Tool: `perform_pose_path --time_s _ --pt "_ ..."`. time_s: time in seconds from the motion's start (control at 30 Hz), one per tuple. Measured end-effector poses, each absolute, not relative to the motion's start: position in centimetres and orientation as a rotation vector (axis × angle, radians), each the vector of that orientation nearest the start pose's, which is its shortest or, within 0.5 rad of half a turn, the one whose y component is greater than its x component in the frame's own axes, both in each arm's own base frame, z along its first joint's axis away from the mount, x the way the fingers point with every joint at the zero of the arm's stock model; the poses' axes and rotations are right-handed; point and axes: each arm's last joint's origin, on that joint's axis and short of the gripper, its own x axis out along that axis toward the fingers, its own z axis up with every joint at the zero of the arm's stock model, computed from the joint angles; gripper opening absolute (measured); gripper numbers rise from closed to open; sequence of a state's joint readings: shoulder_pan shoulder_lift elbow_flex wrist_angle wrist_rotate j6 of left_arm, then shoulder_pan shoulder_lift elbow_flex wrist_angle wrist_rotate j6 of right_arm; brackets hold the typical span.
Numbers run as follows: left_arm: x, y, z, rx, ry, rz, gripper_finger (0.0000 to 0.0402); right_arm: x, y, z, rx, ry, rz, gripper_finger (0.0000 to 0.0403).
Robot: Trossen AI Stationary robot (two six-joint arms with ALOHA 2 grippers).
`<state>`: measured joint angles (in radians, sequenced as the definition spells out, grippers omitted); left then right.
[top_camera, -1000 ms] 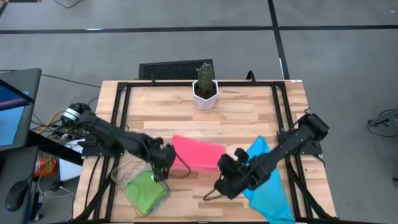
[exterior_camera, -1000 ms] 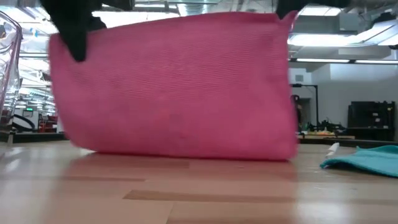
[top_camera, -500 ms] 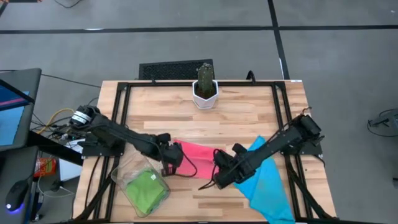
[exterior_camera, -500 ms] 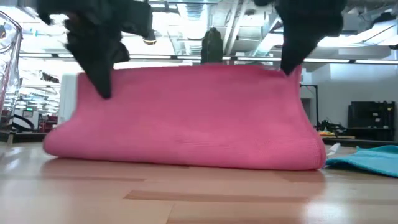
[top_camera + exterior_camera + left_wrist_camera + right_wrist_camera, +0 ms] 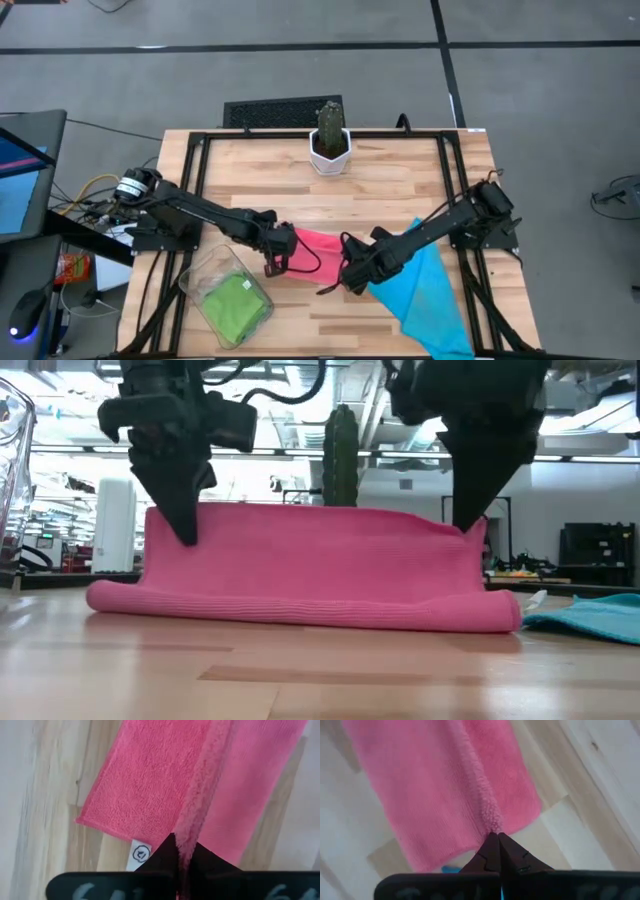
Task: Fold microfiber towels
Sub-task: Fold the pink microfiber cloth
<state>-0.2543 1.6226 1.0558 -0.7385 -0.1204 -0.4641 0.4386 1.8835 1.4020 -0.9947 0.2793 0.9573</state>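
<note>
A hot pink microfiber towel (image 5: pixel 310 575) hangs between my two grippers at the middle of the table, its lower part lying along the wood (image 5: pixel 312 250). My left gripper (image 5: pixel 185 532) is shut on the towel's upper edge at the left end, and my right gripper (image 5: pixel 468 522) is shut on it at the right end. A sky blue towel (image 5: pixel 428 290) lies flat at the right. A light green towel (image 5: pixel 236 300) rests inside a clear bin. My left gripper pinches the pink towel's upper edge (image 5: pixel 192 827) near its left end between both fingers, which come from above and point steeply down. The cloth hangs below them, its bottom fold on the table. My right gripper pinches the same upper edge (image 5: pixel 492 822) near the right end, also from above. The cloth sags slightly between the two holds.
A potted cactus in a white pot (image 5: pixel 329 148) stands at the far middle of the table. The clear bin (image 5: pixel 225 290) sits at the near left. A black frame (image 5: pixel 196 170) runs around the tabletop. Bare wood (image 5: pixel 320 680) lies in front of the pink towel.
Both grippers have sunk and drifted toward the table's far edge, still shut on the towel. The pink towel's upper edge has come down with them, and its lower part has settled on the table, bulging out in a fold.
</note>
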Motion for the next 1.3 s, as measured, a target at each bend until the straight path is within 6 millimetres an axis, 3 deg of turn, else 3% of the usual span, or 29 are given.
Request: perform_pose_path --time_s 0.23,0.53,0.73,1.07,1.3 --pt "28.5 -7.0 18.6 -0.157 1.293 0.196 0.0 32.9 13.6 18.7 0.335 1.265 -0.488 0.0012" --pt "29.4 -7.2 18.8 -0.168 1.2 0.167 0.0006 32.5 14.0 18.6 0.369 1.299 -0.494 0.0021" --pt "29.5 -7.3 18.9 -0.171 1.188 0.164 0.0039 32.0 15.2 18.6 0.364 1.307 -0.473 0.0018" --pt "29.6 -7.2 18.9 -0.129 1.173 0.166 0.0101 32.0 15.1 18.5 0.377 1.303 -0.486 0.0043" --pt "29.6 -7.0 18.9 -0.093 1.149 0.238 0.0145 32.1 14.2 18.5 0.413 1.328 -0.536 0.0089"
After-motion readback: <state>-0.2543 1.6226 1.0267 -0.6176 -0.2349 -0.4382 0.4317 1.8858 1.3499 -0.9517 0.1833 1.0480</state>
